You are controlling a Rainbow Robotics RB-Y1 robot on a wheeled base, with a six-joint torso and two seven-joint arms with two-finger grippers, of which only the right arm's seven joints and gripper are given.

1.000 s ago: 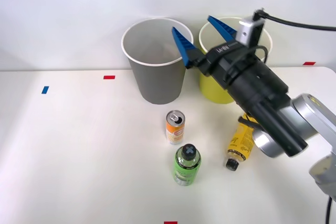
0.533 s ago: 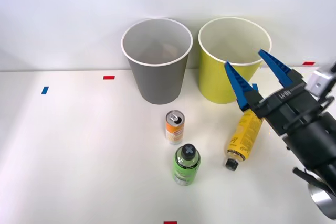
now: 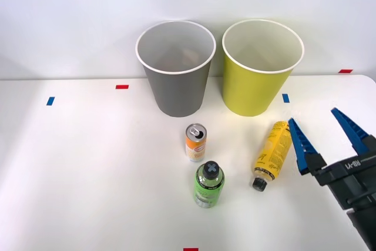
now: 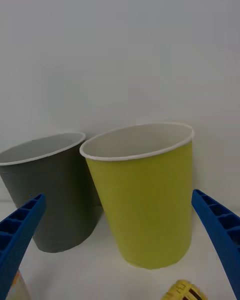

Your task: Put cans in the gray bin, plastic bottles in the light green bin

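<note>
**Q:** What lies on the work surface?

**A:** A white table [image 3: 88, 163] against a pale wall, marked with small red and blue tape tabs. At the far side stand the gray bin [image 3: 175, 69] on the left and the light green bin [image 3: 261, 69] on the right, close beside each other. Nearer me, the orange and white can [image 3: 195, 142] stands upright just in front of the gray bin. The green bottle [image 3: 209, 184] sits just near of that can. The yellow bottle [image 3: 272, 154] lies on its side to the right, black cap toward me.

**Q:** And my gripper?

**A:** My right gripper [image 3: 326, 133] hovers well above the table at the near right, just right of the yellow bottle. Its blue fingers [image 3: 301, 143] are spread wide and hold nothing. In the wrist view the fingers [image 4: 19, 230] frame both bins.

**Q:** What has changed over the last second?

**A:** A second ago the gripper was up at the bin rims. Half a second ago it was in front of the light green bin. Now it is nearer and lower. Can and bottles have not moved.

**Q:** What could go wrong?

**A:** I judge the lying bottle the likely next pick. A finger clipping its side could roll it away. A grip near the cap could let it tilt and slip. The bins stand close, so a poorly centred release could drop it in gray.
</note>
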